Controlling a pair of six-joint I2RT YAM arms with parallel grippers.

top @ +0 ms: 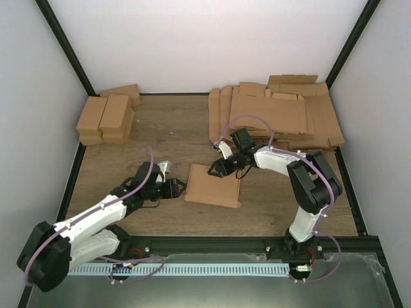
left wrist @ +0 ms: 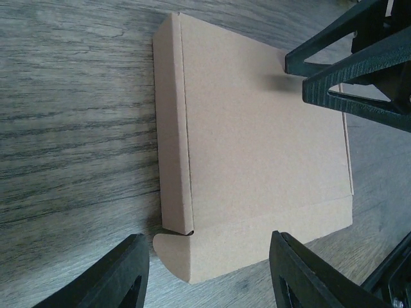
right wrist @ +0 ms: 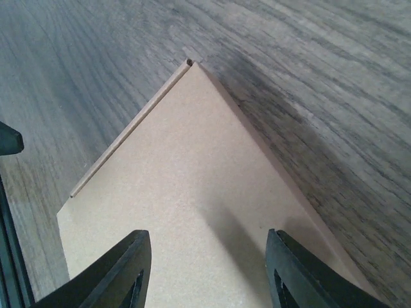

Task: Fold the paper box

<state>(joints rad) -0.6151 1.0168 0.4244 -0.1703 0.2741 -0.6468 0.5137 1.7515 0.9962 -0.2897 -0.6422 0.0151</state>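
Wood-grain table (top: 160, 128) fills a white-walled booth with a black frame. The paper box (top: 213, 185) lies flat at the middle of the top view, closed into a shallow brown rectangle, between the two arms.

The left gripper (top: 180, 188) sits at the box's left edge. In the left wrist view its fingers (left wrist: 122, 276) stand well apart at the bottom of the frame, and the box's near edge with a rounded corner tab (left wrist: 170, 250) lies between them; nothing is pinched.

The right gripper (top: 213, 170) hangs over the box's upper right part. In the right wrist view its fingers (right wrist: 115, 276) are likewise spread, with the flat top of the box running up between them to a pointed corner (right wrist: 191, 64). Whether the tips touch the cardboard cannot be told.

A group of finished boxes (top: 106, 119) stands in the upper left of the top view, and a heap of flat cardboard blanks (top: 276, 112) lies in the upper right.
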